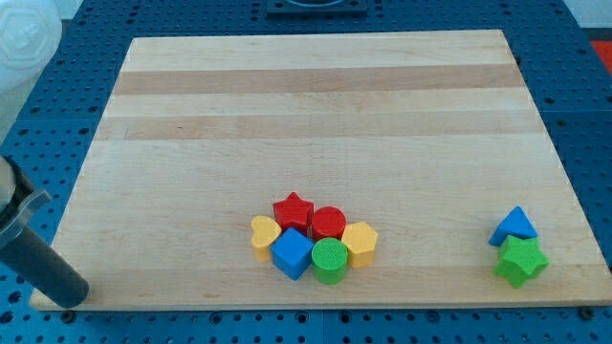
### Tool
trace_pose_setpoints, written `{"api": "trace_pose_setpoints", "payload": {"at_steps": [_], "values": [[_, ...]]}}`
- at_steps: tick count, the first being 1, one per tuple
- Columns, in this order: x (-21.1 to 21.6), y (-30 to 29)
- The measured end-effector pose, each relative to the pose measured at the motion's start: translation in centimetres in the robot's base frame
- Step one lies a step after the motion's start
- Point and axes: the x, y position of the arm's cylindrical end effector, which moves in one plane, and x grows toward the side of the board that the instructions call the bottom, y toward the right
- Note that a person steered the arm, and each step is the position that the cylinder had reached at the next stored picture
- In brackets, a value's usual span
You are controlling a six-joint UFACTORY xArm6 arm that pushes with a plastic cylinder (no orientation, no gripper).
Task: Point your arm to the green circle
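Observation:
The green circle (pixel 330 260), a short cylinder, stands near the view's bottom centre of the wooden board (pixel 316 105). It touches the blue cube (pixel 292 253) on its left, the red cylinder (pixel 328 224) above it and the yellow hexagon (pixel 360 242) on its right. The dark rod enters from the view's left edge, and my tip (pixel 69 298) rests at the board's bottom-left corner, far left of the green circle.
A red star (pixel 293 210) and a yellow heart (pixel 264 234) complete the cluster. A blue triangle (pixel 514 226) and a green star (pixel 521 260) sit together near the board's bottom-right edge. Blue perforated table surrounds the board.

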Motion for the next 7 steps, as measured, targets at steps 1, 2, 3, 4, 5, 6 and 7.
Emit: {"api": "trace_pose_setpoints", "payload": {"at_steps": [1,2,3,4,5,6,7], "values": [[-0.1,2.5],[0.0,3.4],[0.0,4.5],[0.0,6.4],[0.0,10.6],[0.0,14.8],[0.0,15.1]]}}
